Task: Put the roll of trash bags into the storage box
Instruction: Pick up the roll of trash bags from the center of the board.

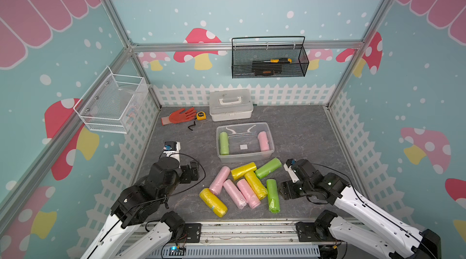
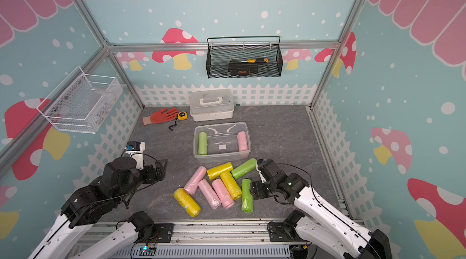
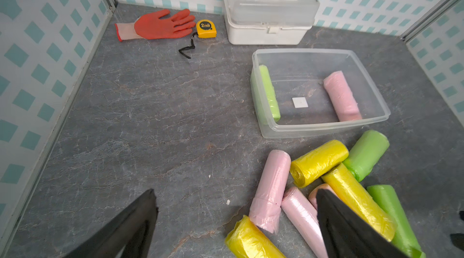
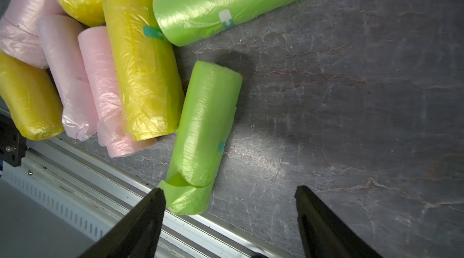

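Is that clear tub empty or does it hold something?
Not empty: the storage box holds a green roll and a pink roll, lying at opposite ends.

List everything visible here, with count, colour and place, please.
storage box: one, clear, mid table
rolls in the box: two, green and pink, opposite ends
rolls on the table: eight, three pink, three yellow, two green, heaped before the box
case: one, white, behind the box
glove: one, orange, back left
tape measure: one, yellow, beside the glove
black mesh basket: one, back wall, holds tools
white mesh basket: one, left wall
left gripper: open, empty
right gripper: open, empty, beside a green roll
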`<state>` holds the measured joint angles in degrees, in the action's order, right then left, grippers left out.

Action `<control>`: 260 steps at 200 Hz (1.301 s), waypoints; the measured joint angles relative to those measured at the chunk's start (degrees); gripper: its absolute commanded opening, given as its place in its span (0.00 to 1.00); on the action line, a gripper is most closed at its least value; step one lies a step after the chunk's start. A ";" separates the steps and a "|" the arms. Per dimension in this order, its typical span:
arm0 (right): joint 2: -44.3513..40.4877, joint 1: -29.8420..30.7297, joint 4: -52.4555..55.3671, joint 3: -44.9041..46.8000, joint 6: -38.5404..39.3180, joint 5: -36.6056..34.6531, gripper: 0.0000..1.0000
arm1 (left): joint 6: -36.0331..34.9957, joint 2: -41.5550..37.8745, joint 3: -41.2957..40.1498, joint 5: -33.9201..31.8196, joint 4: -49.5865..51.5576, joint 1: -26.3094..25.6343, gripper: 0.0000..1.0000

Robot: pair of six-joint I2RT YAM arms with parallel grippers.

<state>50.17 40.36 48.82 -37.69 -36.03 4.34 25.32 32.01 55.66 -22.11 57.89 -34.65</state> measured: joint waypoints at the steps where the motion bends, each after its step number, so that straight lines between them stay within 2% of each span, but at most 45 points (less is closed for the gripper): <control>1: 0.13 0.07 0.00 0.00 -0.04 -0.04 0.83 | 0.00 -0.20 0.00 -0.04 -0.02 0.00 0.99; 43: 9.73 3.74 -3.28 -0.02 -2.01 -1.20 0.80 | -0.04 -7.41 0.00 -2.60 0.09 -1.44 0.99; 117: 23.08 9.42 -9.42 -2.71 -5.20 -3.67 0.75 | -0.22 -5.92 -0.02 -4.04 0.09 -1.49 0.99; 166: 32.44 13.05 -9.44 -4.90 -7.19 -6.67 0.61 | -0.22 -6.84 -0.02 -4.90 0.09 -1.49 0.99; 211: 32.81 13.79 -8.94 -5.25 -8.74 -8.44 0.50 | -0.24 -6.32 -0.02 -5.31 0.09 -1.49 0.99; 260: 28.89 14.45 -5.42 -6.56 -9.57 -10.14 0.36 | -0.46 -3.85 -0.04 -5.05 0.07 -1.49 0.99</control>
<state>79.07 54.81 43.40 -44.25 -45.60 -5.80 24.86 28.16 55.61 -27.16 57.95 -36.14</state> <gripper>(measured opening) 0.402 0.990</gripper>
